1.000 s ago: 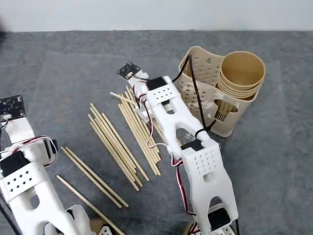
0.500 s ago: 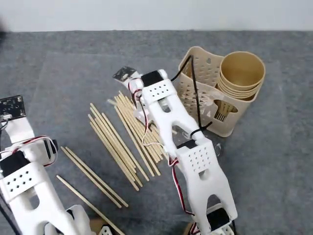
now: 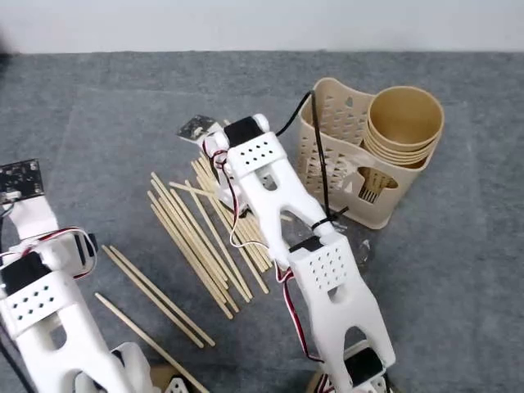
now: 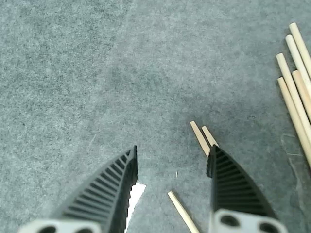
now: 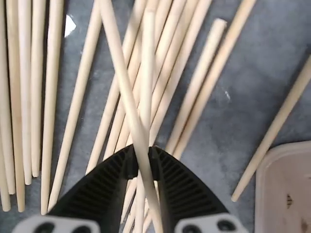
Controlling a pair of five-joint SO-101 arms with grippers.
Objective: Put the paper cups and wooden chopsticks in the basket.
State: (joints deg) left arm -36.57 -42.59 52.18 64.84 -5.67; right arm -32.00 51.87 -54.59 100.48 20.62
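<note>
Several wooden chopsticks (image 3: 196, 237) lie fanned on the grey mat, left of the beige basket (image 3: 327, 155). A stack of paper cups (image 3: 405, 123) stands in the basket's right compartment. My right gripper (image 5: 142, 162) is down in the pile, shut on two crossed chopsticks (image 5: 124, 92). In the high view the right arm (image 3: 270, 188) stretches over the pile, and one chopstick (image 3: 187, 187) pokes out crosswise beside it. My left gripper (image 4: 173, 150) hangs open over bare mat, with the ends of a chopstick pair (image 4: 203, 137) just ahead of one finger.
A pair of chopsticks (image 3: 155, 295) and a single one (image 3: 139, 332) lie near the left arm (image 3: 41, 278). The basket's left compartment holds no cups. A corner of the basket (image 5: 286, 184) sits close to the right gripper. Open mat stretches at the far left.
The right arm has swung left, away from the basket, and its gripper has shut on the chopsticks. The pile shifted a little. The left arm has not moved.
</note>
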